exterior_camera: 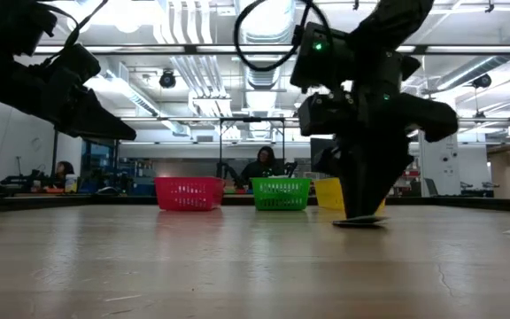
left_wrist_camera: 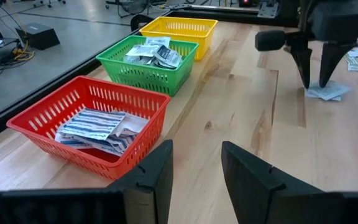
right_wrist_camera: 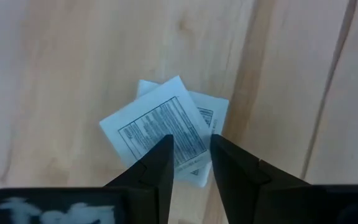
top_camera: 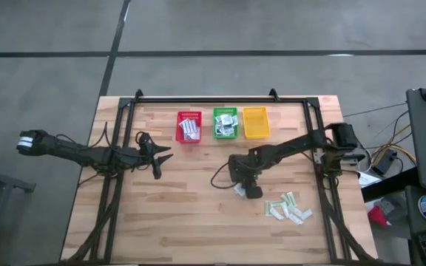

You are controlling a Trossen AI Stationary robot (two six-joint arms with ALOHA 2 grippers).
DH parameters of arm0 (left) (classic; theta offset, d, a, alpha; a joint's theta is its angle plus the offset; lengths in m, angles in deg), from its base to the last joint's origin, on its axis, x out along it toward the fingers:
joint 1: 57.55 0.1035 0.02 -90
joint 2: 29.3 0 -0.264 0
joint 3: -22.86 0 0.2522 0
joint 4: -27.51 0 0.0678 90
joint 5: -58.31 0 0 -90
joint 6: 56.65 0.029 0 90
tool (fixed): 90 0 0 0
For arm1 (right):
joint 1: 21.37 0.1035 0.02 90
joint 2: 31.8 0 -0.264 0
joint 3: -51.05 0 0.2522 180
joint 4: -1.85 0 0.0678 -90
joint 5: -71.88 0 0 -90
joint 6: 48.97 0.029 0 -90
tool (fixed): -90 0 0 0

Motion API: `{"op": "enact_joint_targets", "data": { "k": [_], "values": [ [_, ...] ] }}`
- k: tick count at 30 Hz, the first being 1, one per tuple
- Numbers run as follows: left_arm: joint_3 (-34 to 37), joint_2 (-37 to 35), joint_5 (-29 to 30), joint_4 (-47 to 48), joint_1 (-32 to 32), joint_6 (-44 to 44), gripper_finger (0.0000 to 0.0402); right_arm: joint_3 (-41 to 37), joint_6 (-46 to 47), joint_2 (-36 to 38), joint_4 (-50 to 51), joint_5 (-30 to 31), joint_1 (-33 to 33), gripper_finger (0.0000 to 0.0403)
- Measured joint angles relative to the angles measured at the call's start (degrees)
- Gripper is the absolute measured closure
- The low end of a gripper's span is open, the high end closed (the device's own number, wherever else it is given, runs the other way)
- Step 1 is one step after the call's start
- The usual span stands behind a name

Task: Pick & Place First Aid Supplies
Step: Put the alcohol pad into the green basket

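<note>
Red point(top_camera: 188, 127) and green point(top_camera: 225, 123) baskets hold packets; our right gripper point(right_wrist_camera: 190, 163) – narrowly parted – straddles a packet point(right_wrist_camera: 157, 132), a pile point(top_camera: 288, 209) waits nearby.

A wooden table point(top_camera: 176, 214) is carrying red point(top_camera: 188, 126), green point(top_camera: 225, 123) and yellow baskets point(top_camera: 256, 123) in a row. Loose packets point(top_camera: 288, 208) are lying near its right edge, two more point(right_wrist_camera: 166, 130) sitting overlapped mid-table.

Red basket point(top_camera: 188, 126), green basket point(top_camera: 225, 123), yellow basket point(top_camera: 256, 123) in row at far edge of wooden desk point(top_camera: 183, 214); person point(exterior_camera: 261, 167) seated beyond.
</note>
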Motion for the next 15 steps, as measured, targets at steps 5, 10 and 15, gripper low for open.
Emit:
{"op": "enact_joint_targets", "data": {
  "k": [5, 10, 15],
  "values": [
    [-0.01, 0.06, 0.0, 0.0, 0.02, -0.88, 0.0268, 2.49, 0.26, -1.73, 0.33, 1.51, 0.0, 0.0307],
    [-0.01, 0.32, -0.01, -0.02, 0.01, -1.1, 0.0268, 3.26, -0.02, -1.79, 0.77, 3.44, 0.0, 0.032],
    [-0.01, 0.36, -0.02, 0.05, 0.01, -1.12, 0.0268, 2.76, 0.3, -1.85, 0.68, 3.5, 0.0, 0.0345]
  ]
}}
